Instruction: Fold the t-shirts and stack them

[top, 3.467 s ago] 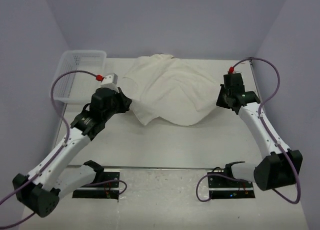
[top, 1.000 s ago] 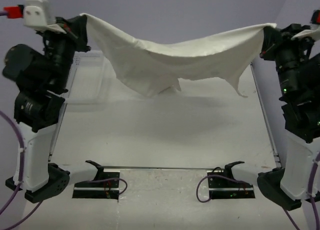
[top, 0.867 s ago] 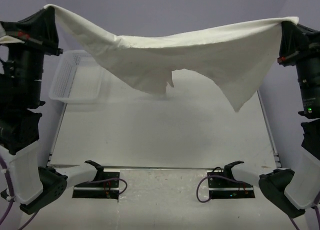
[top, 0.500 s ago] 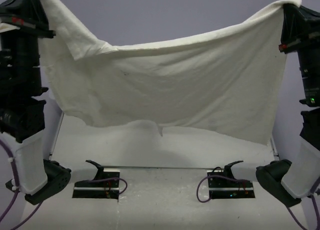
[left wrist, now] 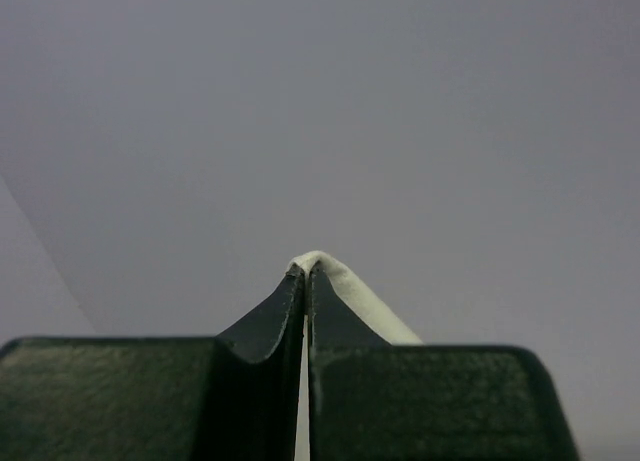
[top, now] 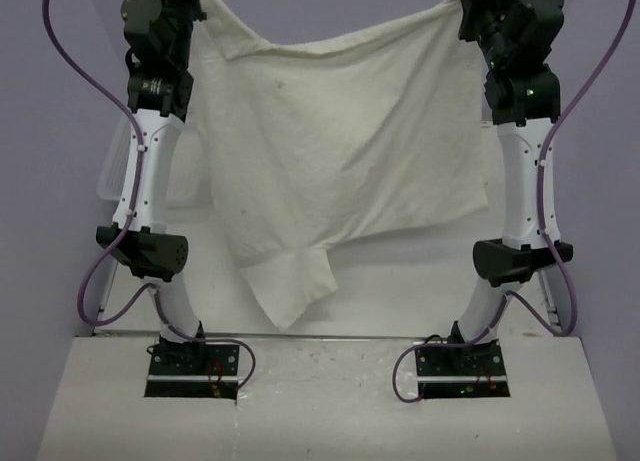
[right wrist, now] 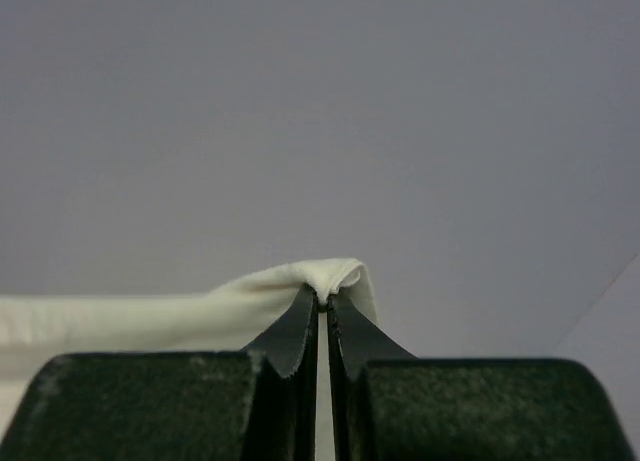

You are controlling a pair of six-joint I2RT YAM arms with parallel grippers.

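Both arms stand tall, and the t-shirt (top: 340,151) hangs like a curtain between them. Its top corners sit at eleven and one o'clock, and a sleeve trails low toward six, near the table (top: 400,281). The left gripper (left wrist: 306,271) is pinched tight on a thin lip of cloth, and the right gripper (right wrist: 322,299) clamps a small fold too. The danger is that such slim bites may slip under the cloth's weight. That low sleeve could also drag or bunch on the way down, spoiling a flat lay.

t-shirt (top: 340,151) hung between left hand (left wrist: 306,279) | right hand (right wrist: 323,299) | over table (top: 400,281)
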